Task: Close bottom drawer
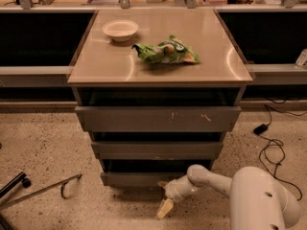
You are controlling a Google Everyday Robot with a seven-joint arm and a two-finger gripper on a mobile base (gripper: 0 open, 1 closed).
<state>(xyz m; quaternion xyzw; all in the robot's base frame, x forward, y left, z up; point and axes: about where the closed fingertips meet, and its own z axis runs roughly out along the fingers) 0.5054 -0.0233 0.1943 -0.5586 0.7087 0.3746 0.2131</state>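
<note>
The cabinet (96, 66) is the landmark: a grey unit with a tan top and three stacked drawers. The bottom drawer (134, 178) is the lowest of the three, just above the speckled floor. Its plain flat front still stands out a little from the cabinet's face, and a dark strip shows above it. The gripper (163, 196) is low at the cabinet's front, right of centre, against the bottom drawer's lower edge. It is released and holds nothing. One fingertip (161, 183) is at the drawer front, though I cannot tell whether it touches it. The other fingertip (165, 208) angles down toward the floor. The white arm (216, 181) reaches to it from the cabinet's front right, where the robot's rounded body (261, 200) fills the corner. Above the bottom drawer is the middle drawer (158, 150), and above that the top drawer (158, 119) with pale scratches on its front. A pale bowl (120, 30) stands on the cabinet top toward the back left. A green bag (165, 52) lies near the middle of the top, apart from the bowl. A black cable (273, 147) trails over the floor right of the cabinet, and a thin metal rod (48, 188) lies on the floor to its left.
</note>
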